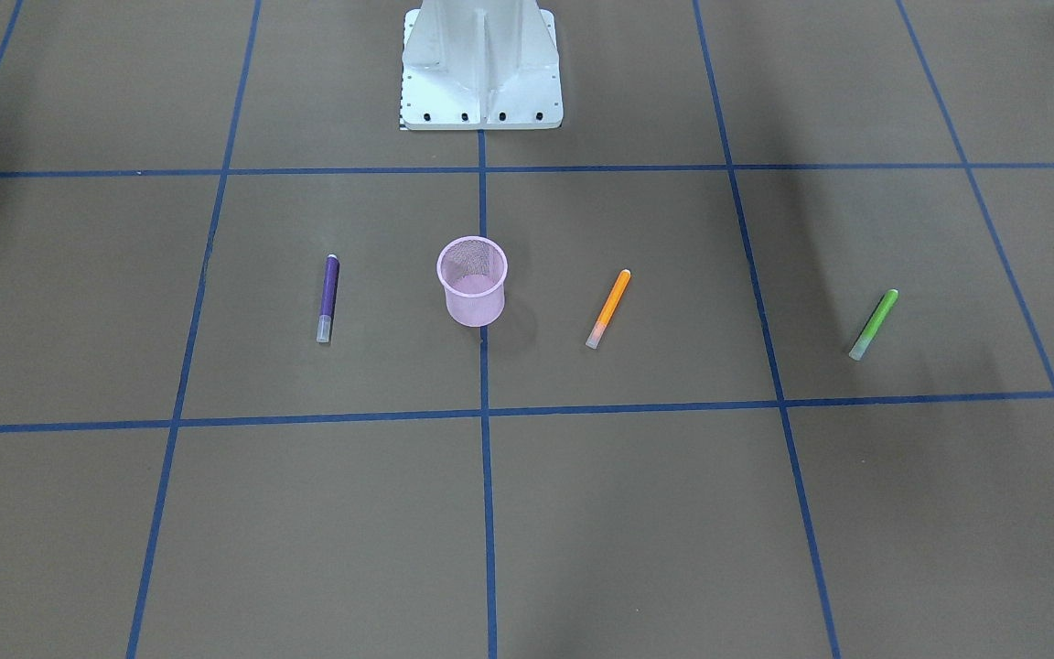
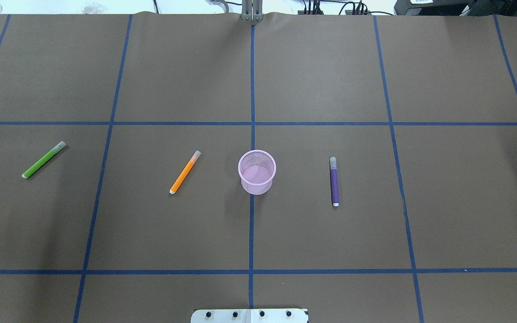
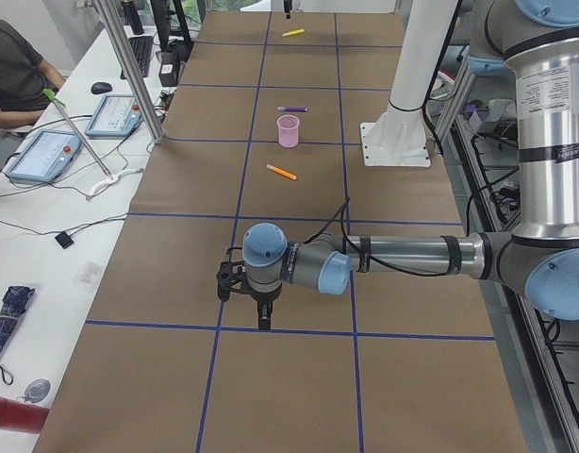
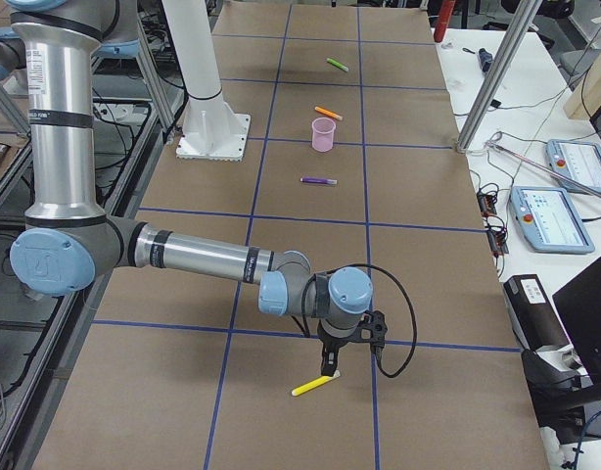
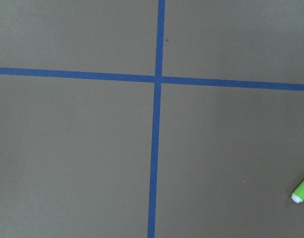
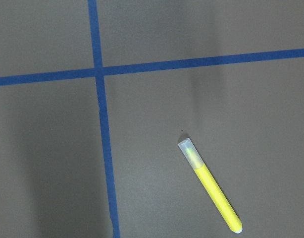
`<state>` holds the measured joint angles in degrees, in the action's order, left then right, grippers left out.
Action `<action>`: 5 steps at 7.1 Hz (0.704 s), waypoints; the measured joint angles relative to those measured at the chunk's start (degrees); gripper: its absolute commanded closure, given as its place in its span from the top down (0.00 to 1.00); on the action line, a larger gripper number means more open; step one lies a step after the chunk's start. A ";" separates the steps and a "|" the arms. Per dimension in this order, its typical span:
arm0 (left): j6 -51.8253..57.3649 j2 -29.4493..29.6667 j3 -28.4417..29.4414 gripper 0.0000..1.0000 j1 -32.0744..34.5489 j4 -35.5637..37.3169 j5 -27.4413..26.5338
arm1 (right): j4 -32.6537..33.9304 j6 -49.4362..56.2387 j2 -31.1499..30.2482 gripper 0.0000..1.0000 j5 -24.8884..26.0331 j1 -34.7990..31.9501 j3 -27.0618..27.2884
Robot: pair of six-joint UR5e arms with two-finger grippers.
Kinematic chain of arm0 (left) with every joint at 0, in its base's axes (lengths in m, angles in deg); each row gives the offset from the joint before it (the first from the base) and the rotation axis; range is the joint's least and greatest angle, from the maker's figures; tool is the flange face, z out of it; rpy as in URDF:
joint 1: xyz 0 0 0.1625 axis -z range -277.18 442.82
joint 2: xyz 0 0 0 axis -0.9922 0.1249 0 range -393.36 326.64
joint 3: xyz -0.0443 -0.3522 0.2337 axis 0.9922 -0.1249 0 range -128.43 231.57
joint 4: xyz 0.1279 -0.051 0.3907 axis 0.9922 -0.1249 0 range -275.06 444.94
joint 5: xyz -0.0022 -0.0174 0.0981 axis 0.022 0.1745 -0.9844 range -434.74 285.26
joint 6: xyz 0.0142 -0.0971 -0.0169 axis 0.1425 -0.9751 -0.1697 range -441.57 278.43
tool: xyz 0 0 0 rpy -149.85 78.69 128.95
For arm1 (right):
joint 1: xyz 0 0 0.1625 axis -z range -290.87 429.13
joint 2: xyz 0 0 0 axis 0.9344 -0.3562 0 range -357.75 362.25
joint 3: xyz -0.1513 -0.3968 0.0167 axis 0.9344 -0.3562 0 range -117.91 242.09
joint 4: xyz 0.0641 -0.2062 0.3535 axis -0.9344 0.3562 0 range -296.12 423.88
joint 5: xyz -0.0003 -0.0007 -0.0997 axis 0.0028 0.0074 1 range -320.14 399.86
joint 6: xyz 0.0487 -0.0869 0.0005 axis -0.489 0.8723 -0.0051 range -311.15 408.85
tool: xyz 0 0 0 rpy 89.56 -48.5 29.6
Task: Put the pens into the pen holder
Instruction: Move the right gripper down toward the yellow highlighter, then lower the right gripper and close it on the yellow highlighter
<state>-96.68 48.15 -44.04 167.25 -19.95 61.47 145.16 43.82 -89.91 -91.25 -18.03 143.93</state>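
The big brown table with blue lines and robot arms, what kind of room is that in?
Probably a robot lab. The brown table is marked into squares with blue tape lines, a silver-and-blue robot arm is bolted beside it, and grey touch-screen control tablets with cables lie on a white side bench.

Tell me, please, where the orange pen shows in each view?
Front-facing: orange pen right of pink pen holder.
Overhead: left of holder.
Exterior left: nearer than holder.
Exterior right: beyond holder.
Wrist views: absent.
Shared landmark: the holder.
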 measured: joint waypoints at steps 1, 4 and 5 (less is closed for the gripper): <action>0.07 -0.14 0.93 1.00 -0.17 -1.51 0.09 | -2.15 -0.12 -0.21 1.00 0.02 0.59 -1.37; 0.06 -0.32 2.76 1.00 -1.45 -6.73 0.17 | -9.14 1.75 1.16 1.00 2.69 4.95 -7.75; 0.12 -0.36 2.90 1.00 -1.57 -7.14 0.19 | -9.94 3.27 1.95 1.00 3.15 5.79 -9.44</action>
<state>-96.57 47.80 -41.14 165.68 -27.09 61.66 135.22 47.09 -87.96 -88.09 -12.24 134.50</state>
